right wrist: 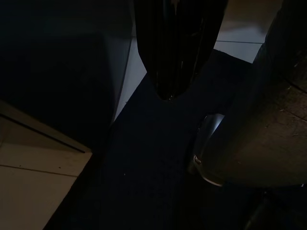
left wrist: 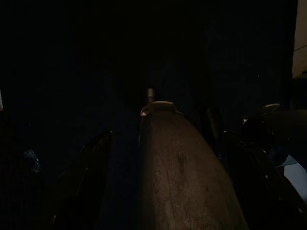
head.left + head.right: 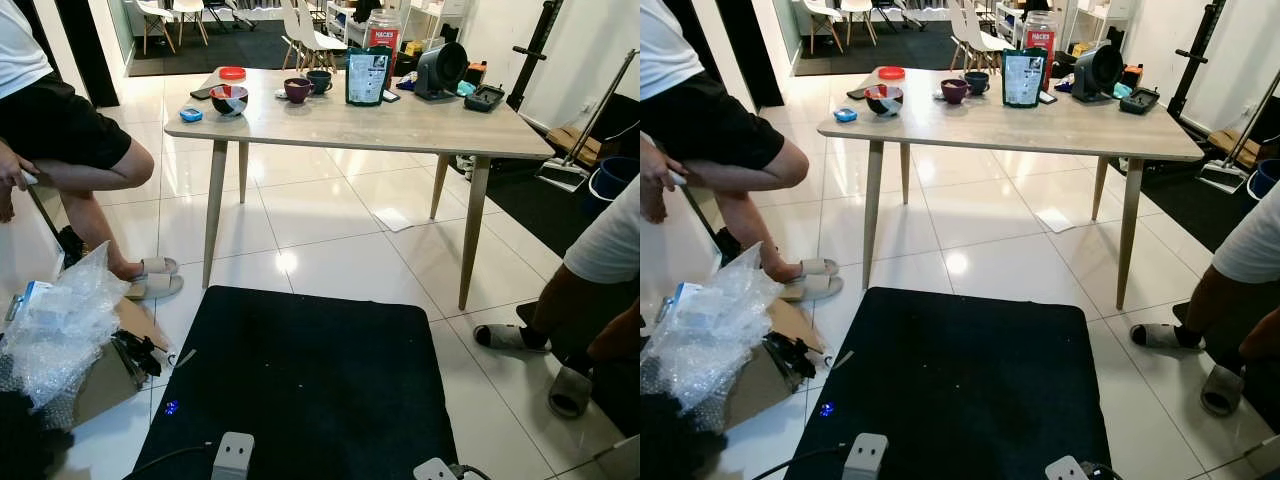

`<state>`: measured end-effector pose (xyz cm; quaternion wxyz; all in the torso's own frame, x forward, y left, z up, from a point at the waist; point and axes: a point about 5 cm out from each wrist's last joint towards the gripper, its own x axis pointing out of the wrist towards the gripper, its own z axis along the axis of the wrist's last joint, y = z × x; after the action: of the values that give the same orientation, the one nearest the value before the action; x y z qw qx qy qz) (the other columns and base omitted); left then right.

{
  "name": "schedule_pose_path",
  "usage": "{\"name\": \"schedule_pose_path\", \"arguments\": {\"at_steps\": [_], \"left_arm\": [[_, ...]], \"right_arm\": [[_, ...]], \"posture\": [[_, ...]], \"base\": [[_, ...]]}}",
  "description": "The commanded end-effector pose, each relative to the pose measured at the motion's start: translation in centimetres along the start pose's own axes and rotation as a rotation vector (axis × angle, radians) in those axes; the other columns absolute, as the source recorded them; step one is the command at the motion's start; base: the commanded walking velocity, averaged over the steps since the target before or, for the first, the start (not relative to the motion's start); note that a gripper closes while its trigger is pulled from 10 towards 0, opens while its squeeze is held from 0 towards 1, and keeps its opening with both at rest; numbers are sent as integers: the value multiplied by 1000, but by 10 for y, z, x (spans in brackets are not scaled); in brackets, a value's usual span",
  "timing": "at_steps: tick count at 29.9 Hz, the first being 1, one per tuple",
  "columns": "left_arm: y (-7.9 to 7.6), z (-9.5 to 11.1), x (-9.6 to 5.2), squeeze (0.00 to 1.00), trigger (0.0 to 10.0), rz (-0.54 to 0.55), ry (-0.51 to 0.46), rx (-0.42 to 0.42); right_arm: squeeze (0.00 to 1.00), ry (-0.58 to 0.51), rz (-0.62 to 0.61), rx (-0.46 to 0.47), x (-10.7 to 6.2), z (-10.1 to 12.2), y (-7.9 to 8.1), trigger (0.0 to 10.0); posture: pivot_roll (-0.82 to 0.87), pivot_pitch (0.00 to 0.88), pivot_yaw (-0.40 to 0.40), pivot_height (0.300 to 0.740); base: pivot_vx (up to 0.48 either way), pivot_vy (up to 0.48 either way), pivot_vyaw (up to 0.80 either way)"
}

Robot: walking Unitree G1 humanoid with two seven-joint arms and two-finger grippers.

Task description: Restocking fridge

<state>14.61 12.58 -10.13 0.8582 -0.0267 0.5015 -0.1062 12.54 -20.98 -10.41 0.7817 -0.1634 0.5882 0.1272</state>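
A wooden table (image 3: 400, 125) stands ahead, with a green pouch (image 3: 367, 75) near its far edge beside two cups (image 3: 298, 90). A black mat (image 3: 310, 370) lies before it. Both wrist views are dark; I cannot tell either gripper's state.

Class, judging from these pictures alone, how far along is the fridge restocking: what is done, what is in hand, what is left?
Done: nothing visible. The dark green pouch, red-labelled jar and maroon bowl stand on the wooden table. In hand: nothing can be made out; both wrist views are very dark. Left: essentially everything, from picking up items onward.
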Motion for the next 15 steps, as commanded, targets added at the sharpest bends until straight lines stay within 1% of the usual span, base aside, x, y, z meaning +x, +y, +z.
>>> {"name": "schedule_pose_path", "arguments": {"at_steps": [1,4,9,11,15], "left_arm": [[-7,-9,0,0,10000,-16,36,-29],[-7,-6,0,0,10000,-15,26,-42],[-7,-4,1,0,10000,-16,17,-55],[-7,-4,1,0,10000,-14,13,-63],[-7,-5,0,0,10000,-21,12,-69]], "right_arm": [[0,15,11,6,0,-2,3,10000],[0,2,2,9,0,3,-1,10000],[0,4,4,7,0,2,-2,10000],[0,7,-5,20,-1,1,-4,10000],[0,11,1,12,-1,-1,-3,10000]], "posture": [[19,0,-32,740],[20,0,-33,740],[25,0,-34,740],[22,0,-32,740],[23,0,-33,740]], "base": [[0,0,0],[0,0,0],[0,0,0],[0,0,0],[0,0,0]]}}
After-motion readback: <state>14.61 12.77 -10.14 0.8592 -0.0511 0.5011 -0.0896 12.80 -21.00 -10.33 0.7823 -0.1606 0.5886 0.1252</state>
